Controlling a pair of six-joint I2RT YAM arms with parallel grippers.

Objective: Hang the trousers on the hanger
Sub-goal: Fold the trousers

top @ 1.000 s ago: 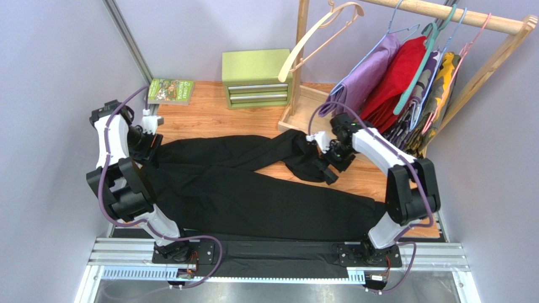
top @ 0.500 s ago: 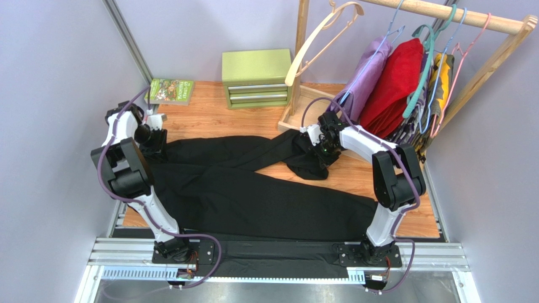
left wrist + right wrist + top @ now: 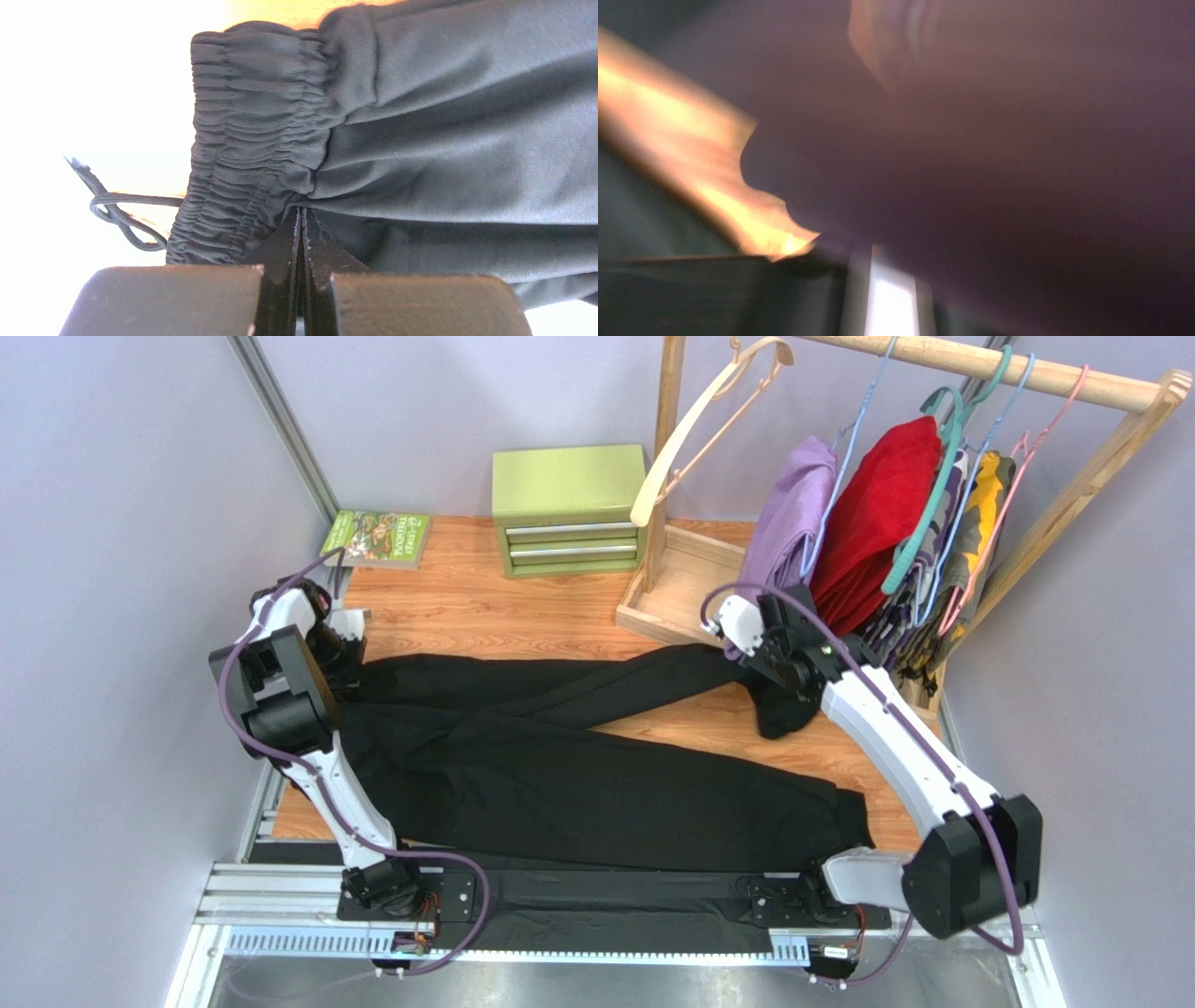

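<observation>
Only the left wrist view shows the left gripper [image 3: 299,220] pinched shut on the trousers [image 3: 449,126] just under the gathered waistband [image 3: 246,140]. The right wrist view is a purple blur, so I cannot tell how the right gripper's [image 3: 765,651] jaws stand. From above, the limp black trousers lie spread on the table [image 3: 561,616] before the rack [image 3: 982,371], one leg reaching its foot, and the hanger [image 3: 697,431] hangs at its left end.

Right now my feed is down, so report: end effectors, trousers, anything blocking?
Left end effector shut on trousers waistband. Right end effector gripping a leg end, lifted. Hanger empty on rack. Purple garment pressing close.
</observation>
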